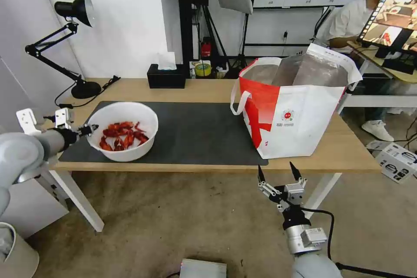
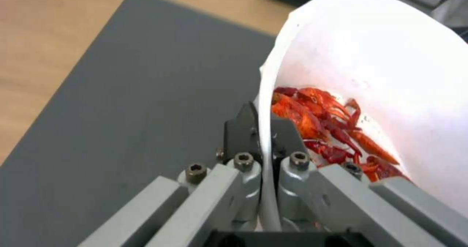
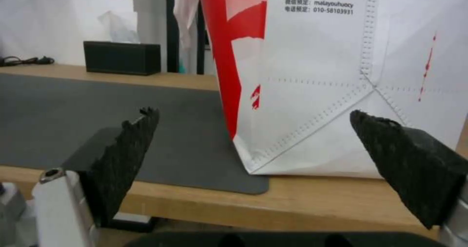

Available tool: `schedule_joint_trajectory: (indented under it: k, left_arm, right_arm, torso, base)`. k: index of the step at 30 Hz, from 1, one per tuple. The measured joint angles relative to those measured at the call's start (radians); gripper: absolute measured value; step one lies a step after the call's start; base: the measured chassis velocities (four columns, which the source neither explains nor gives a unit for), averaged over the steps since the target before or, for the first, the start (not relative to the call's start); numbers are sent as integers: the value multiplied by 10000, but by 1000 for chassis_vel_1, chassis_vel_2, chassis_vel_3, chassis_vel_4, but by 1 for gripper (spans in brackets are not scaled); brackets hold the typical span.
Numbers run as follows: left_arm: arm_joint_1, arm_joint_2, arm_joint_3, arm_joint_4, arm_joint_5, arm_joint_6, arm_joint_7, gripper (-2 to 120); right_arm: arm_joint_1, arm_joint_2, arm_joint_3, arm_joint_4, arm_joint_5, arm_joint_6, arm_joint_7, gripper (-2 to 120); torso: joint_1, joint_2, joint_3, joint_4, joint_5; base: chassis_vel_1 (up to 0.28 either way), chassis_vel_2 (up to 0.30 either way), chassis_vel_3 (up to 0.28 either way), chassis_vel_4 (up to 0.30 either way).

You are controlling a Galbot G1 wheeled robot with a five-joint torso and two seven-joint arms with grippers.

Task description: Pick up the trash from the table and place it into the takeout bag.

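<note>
Crayfish bowl (image 1: pixel 123 135) sits upright, mouth up, at the left end of the dark mat (image 1: pixel 191 132) on the table (image 1: pixel 347 150); being round, it has no long axis. From my head, my left gripper (image 1: pixel 89 130) meets its near-left rim, the takeout bag (image 1: pixel 295 108) standing open well to the right. My left wrist shows fingers (image 2: pixel 242 128) pinched astride the thin wall, one inside, one outside, a hold for lifting. My right gripper (image 3: pixel 253 144) waits spread wide before the table edge, facing the bag's base.

Bright, even indoor light falls on the long light-wood table (image 1: pixel 195 91), casting soft shadows beneath it. The round white bowl's wall (image 2: pixel 390 56) glares nearly featureless, perhaps overexposed. Head view bows at edges.
</note>
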Motion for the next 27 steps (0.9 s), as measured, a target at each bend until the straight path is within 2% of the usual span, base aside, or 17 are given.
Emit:
schedule_joint_trajectory:
  k: [4,7,10,11,14,15,18,19,22,23,26,27]
  left_arm:
    - [-337,206,-58,-273,-584,-127,-126,0]
    - [-1020,452,140,-498,-1190,-191,-249,0]
    - [-2201,630,898,-580,-1660,-238,-419,0]
    - [-2201,630,898,-580,-1660,-238,-419,0]
    - [-3317,668,1884,-541,-2180,-274,-603,0]
    - [-3317,668,1884,-541,-2180,-274,-603,0]
    - [-5271,491,3551,-180,-2622,-377,-760,0]
    - [-5271,491,3551,-180,-2622,-377,-760,0]
    - [-6927,59,4898,303,-3007,-385,-1065,0]
    - [-6927,59,4898,303,-3007,-385,-1065,0]
    - [-8322,-606,6218,910,-3331,-385,-1462,0]
    - [-8322,-606,6218,910,-3331,-385,-1462,0]
  right_arm:
    - [-43,-3,9,56,-3,-3,0,97]
    - [-112,-6,38,126,-9,-4,-1,97]
    - [-168,-20,57,197,-12,-7,-5,97]
    - [-168,-20,57,197,-12,-7,-5,97]
    - [-197,-23,66,251,-14,-7,-13,97]
    - [-197,-23,66,251,-14,-7,-13,97]
    - [-207,-30,81,292,-16,-8,-18,97]
    - [-207,-30,81,292,-16,-8,-18,97]
    - [-285,12,117,333,-31,-12,-21,97]
    - [-285,12,117,333,-31,-12,-21,97]
    - [-416,102,183,336,-137,-14,-23,97]
    - [-416,102,183,336,-137,-14,-23,97]
  torso:
    - [0,0,-1,0,1]
    - [0,0,0,1,1]
    - [0,0,-1,0,0]
    - [0,0,-1,0,0]
    - [0,0,0,0,1]
    - [0,0,0,0,1]
    - [0,0,0,0,3]
    - [0,0,0,0,3]
    - [0,0,0,-1,4]
    - [0,0,0,-1,4]
    - [1,0,1,-1,-1]
    - [1,0,1,-1,-1]
  base:
    - [0,0,0,0]
    - [0,0,0,0]
    - [0,0,0,0]
    - [0,0,0,0]
    - [0,0,0,0]
    - [0,0,0,0]
    - [0,0,0,0]
    - [0,0,0,0]
    - [0,0,0,0]
    - [0,0,0,0]
    - [0,0,0,0]
    - [0,0,0,0]
